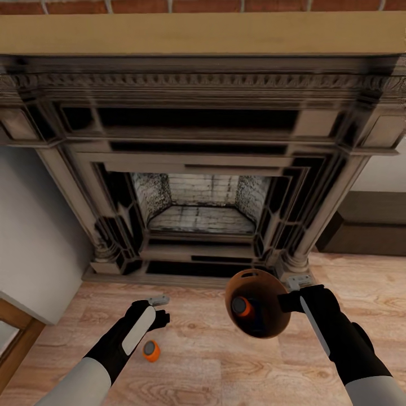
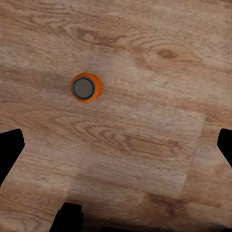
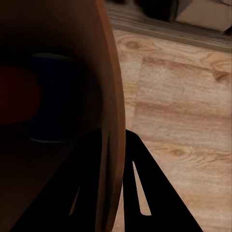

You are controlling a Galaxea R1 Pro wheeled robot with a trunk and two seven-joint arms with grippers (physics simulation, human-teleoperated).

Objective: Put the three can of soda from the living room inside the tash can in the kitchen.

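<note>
An orange can of soda (image 1: 150, 350) (image 2: 85, 87) stands upright on the wood floor just below my left gripper (image 1: 159, 310). That gripper (image 2: 116, 150) hovers above it, open, with dark fingertips (image 2: 10, 151) wide apart. My right gripper (image 1: 287, 294) is shut on the rim of the copper-brown tash can (image 1: 265, 327), held tilted above the floor. Inside the bin lie another orange can (image 1: 241, 306) (image 3: 14, 96) and a dark blue can (image 3: 53, 96). In the right wrist view the fingers (image 3: 140, 193) straddle the bin's wall (image 3: 110, 96).
A dark carved fireplace (image 1: 203, 169) with a brick firebox fills the wall ahead, its base (image 1: 186, 270) close in front of both grippers. A grey wall (image 1: 39, 225) stands at left, a wooden frame (image 1: 17, 338) at lower left, dark furniture (image 1: 366, 225) at right.
</note>
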